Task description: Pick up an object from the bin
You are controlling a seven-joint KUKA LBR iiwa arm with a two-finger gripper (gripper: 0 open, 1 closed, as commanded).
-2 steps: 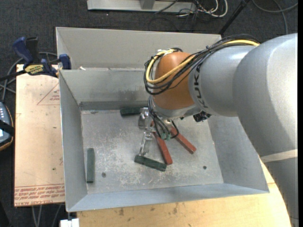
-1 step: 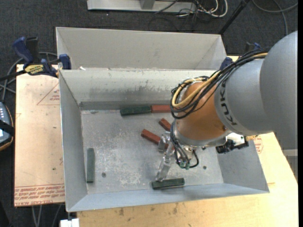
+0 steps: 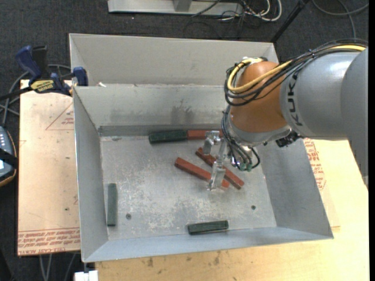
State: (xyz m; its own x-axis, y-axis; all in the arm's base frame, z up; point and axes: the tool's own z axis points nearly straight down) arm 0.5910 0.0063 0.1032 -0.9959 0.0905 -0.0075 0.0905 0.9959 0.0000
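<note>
The grey metal bin (image 3: 88, 157) holds a few loose bars, spread thin over its floor. The arm (image 3: 328, 98) comes in from 3 o'clock, and its orange wrist cover hangs over the floor right of centre. Below it the gripper (image 3: 214, 185) points down into a small cluster of red-brown bars. I cannot tell whether it is spread or pressed together, and nothing shows held in it.

The nearest thing is a red-brown bar (image 3: 192, 167). It lies just beside the gripper at about 10 o'clock, its long axis running from 10 o'clock to 4 o'clock, its near end close to the tip. A 2nd red-brown bar (image 3: 235, 181) lies just beside the gripper at 3 o'clock, and a 3rd (image 3: 205, 156) sits at 12 o'clock, partly under the wrist.

3 dark green bars lie well apart from it: 1 by the back wall (image 3: 168, 137), 1 by the left wall (image 3: 111, 204), 1 by the front wall (image 3: 207, 228).
</note>
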